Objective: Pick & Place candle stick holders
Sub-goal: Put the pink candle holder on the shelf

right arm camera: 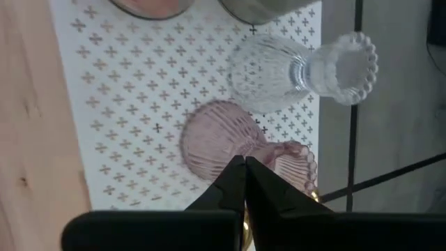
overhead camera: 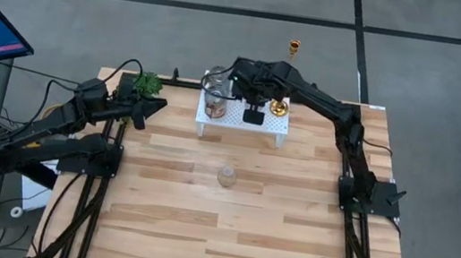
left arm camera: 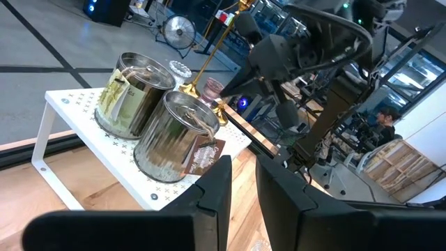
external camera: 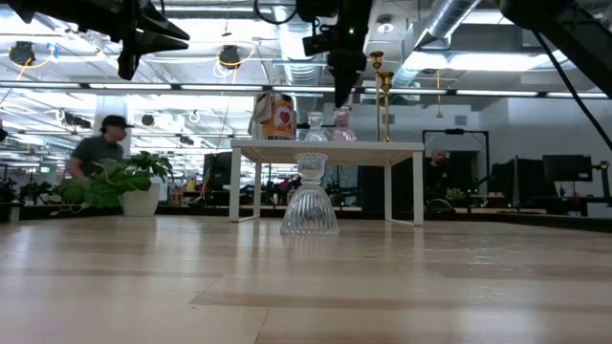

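Brass tall holder [overhead camera: 280, 107] is standing on the white shelf [overhead camera: 280, 130] beside the right gripper [overhead camera: 254, 112], which is hovering pressed together, empty. Left gripper [overhead camera: 157, 108] is waiting nearby, slightly parted, empty. Placing looks largely done.

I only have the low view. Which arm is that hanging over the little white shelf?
Observer: The right arm. Its hand is over the white shelf, beside the tall gold holder.
Operator: Is it gripping anything?
Observer: No. Its wrist view shows it shut and empty, poised over the pink vase.
Operator: And the left hand?
Observer: The left hand hovers by the plant at the table's far left corner, slightly open and holding nothing.
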Controlling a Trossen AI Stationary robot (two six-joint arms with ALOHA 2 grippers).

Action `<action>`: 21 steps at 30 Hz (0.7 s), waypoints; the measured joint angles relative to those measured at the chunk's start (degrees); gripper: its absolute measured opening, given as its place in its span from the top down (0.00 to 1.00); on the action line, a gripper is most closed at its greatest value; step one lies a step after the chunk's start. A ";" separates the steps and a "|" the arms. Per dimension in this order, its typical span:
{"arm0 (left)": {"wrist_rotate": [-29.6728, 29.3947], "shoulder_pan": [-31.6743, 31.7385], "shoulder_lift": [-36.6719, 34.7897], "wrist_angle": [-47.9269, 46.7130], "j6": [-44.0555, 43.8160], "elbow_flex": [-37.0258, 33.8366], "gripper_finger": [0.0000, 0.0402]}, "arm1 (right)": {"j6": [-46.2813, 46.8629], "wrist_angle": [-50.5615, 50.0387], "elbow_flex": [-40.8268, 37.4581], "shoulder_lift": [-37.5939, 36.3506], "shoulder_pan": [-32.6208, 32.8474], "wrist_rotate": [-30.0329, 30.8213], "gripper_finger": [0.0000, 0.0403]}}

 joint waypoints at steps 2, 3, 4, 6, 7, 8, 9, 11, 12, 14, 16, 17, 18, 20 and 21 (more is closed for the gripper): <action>0.00 0.00 0.00 0.00 0.00 -0.01 0.83 | -0.35 0.03 0.00 0.00 -0.53 0.01 1.00; 0.01 0.00 -0.01 0.00 0.00 0.00 0.83 | -0.37 0.09 0.00 0.00 -0.74 0.00 1.00; 0.02 0.00 -0.02 0.00 0.00 0.00 0.83 | -0.37 0.21 0.00 -0.01 -0.94 0.01 1.00; 0.00 0.00 0.00 0.00 0.02 0.00 0.83 | -0.37 0.74 0.00 -0.02 -1.42 0.01 1.00; 0.01 0.00 -0.01 0.00 0.02 0.00 0.83 | -0.55 1.06 0.00 -0.02 -1.66 0.01 1.00; 0.00 0.00 0.00 0.00 0.02 0.00 0.83 | -0.76 1.23 0.00 -0.02 -1.92 0.01 1.00; 0.00 0.00 0.00 0.00 0.02 0.00 0.83 | -1.01 1.41 0.00 -0.02 -2.21 0.07 1.00; 0.00 0.00 0.00 0.00 0.02 0.00 0.83 | -1.26 1.85 0.00 -0.02 -2.77 0.40 1.00; 0.00 0.00 0.00 0.00 0.02 0.00 0.83 | -1.36 2.04 0.00 -0.02 -3.03 0.49 1.00; 0.00 0.00 -0.01 0.00 0.02 0.00 0.83 | -1.37 2.39 0.00 -0.02 -3.54 0.49 1.00; 0.00 0.00 0.00 -0.02 0.02 0.00 0.83 | -1.40 2.83 0.00 -0.02 -3.96 0.51 1.00; 0.00 0.00 -0.02 0.00 0.02 0.00 0.83 | -1.45 3.19 0.00 -0.02 -4.22 0.52 1.00; 0.00 0.00 -0.02 0.00 0.02 0.00 0.83 | -1.69 3.71 0.00 -0.02 -4.39 0.52 1.00; 0.00 0.00 -0.02 -0.01 0.02 0.00 0.83 | -2.21 5.03 0.00 -0.04 -4.63 0.55 1.00; 0.00 0.00 -0.02 0.00 0.02 0.00 0.83 | -2.56 5.87 0.00 -0.04 -4.85 0.69 1.00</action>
